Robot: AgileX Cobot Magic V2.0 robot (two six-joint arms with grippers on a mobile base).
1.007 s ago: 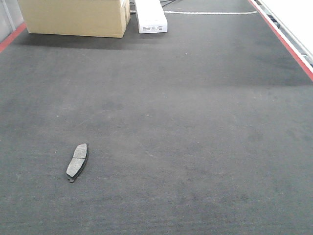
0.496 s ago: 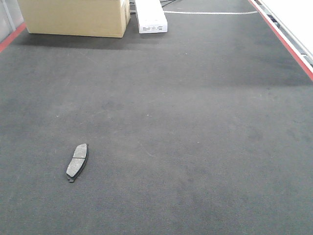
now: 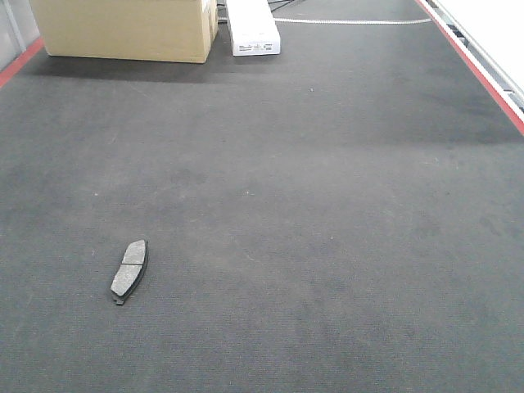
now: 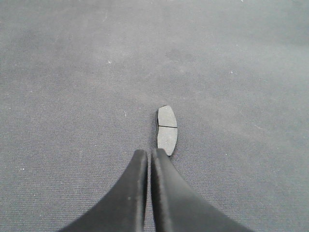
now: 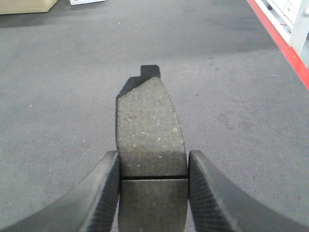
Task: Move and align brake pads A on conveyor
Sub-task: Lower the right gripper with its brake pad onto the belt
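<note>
One brake pad (image 3: 129, 268) lies flat on the dark conveyor belt (image 3: 311, 205) at the lower left of the front view, groove across its middle. In the left wrist view that same pad (image 4: 167, 129) lies just ahead of my left gripper (image 4: 149, 153), whose fingers are pressed together with nothing between them. A second brake pad (image 5: 149, 130) is held in my right gripper (image 5: 153, 157), which is shut on its two long edges near the groove; the pad sticks forward above the belt (image 5: 58, 87). Neither gripper appears in the front view.
A cardboard box (image 3: 123, 29) and a white box (image 3: 252, 29) stand at the belt's far end. Red edge strips run along the belt's right side (image 3: 483, 74) and far left (image 3: 20, 61). A white frame (image 5: 299, 24) borders the right edge.
</note>
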